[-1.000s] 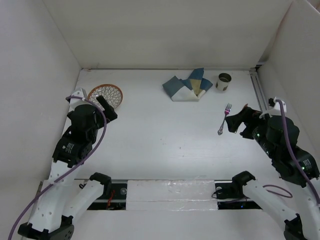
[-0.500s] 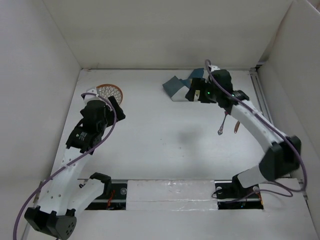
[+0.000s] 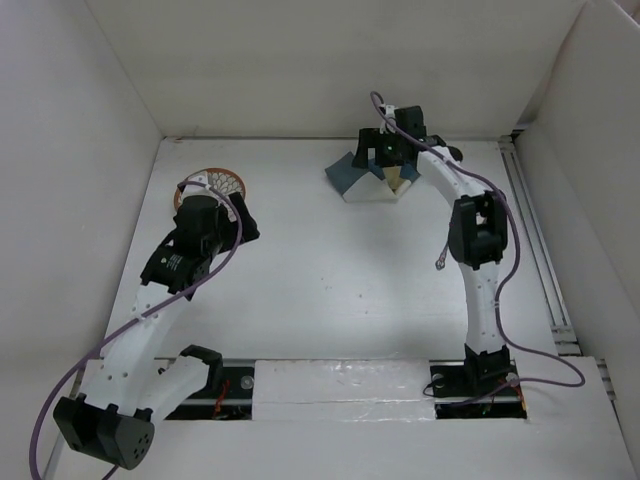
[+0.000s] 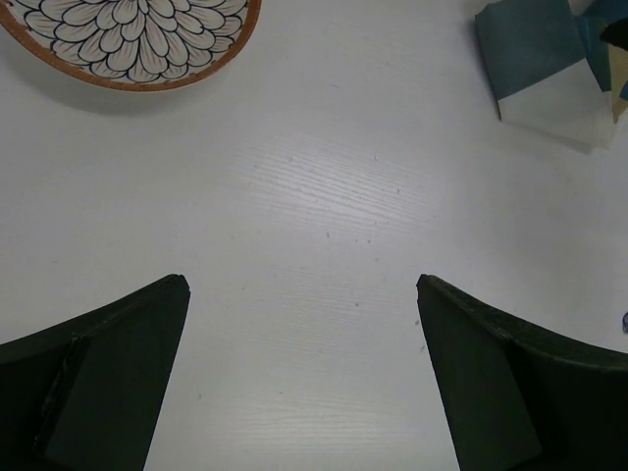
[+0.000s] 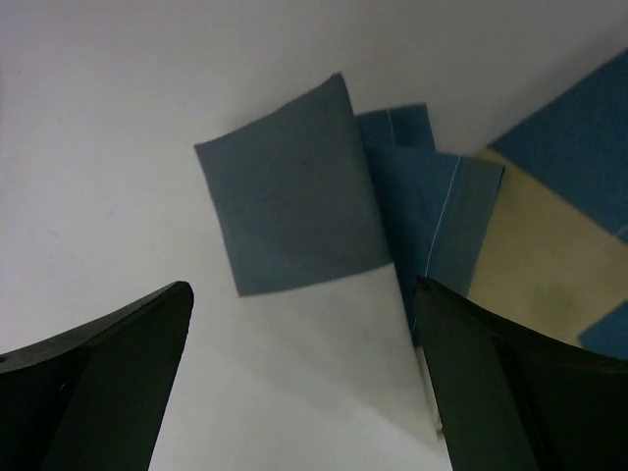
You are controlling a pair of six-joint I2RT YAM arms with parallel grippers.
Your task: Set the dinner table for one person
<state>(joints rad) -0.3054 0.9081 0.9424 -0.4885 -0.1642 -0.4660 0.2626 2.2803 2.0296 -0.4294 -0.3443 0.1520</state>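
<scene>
A: Left gripper (image 4: 302, 285)?
B: Jaws spread wide, nothing between them. It hovers over bare table (image 3: 330, 270), with the flower-patterned plate (image 4: 128, 39) just beyond it at far left.
A: Right gripper (image 5: 304, 285)?
B: Also spread wide and empty, above the folded blue-and-tan placemat (image 5: 294, 186) at the far side.
A: The table itself?
B: White, walled by panels, under both arms. A fork (image 3: 440, 262) lies right of centre.

The dinner table (image 3: 330, 270) is viewed from above; wrist views are aimed downward, closer. The placemat (image 3: 350, 180) is shared by all.
</scene>
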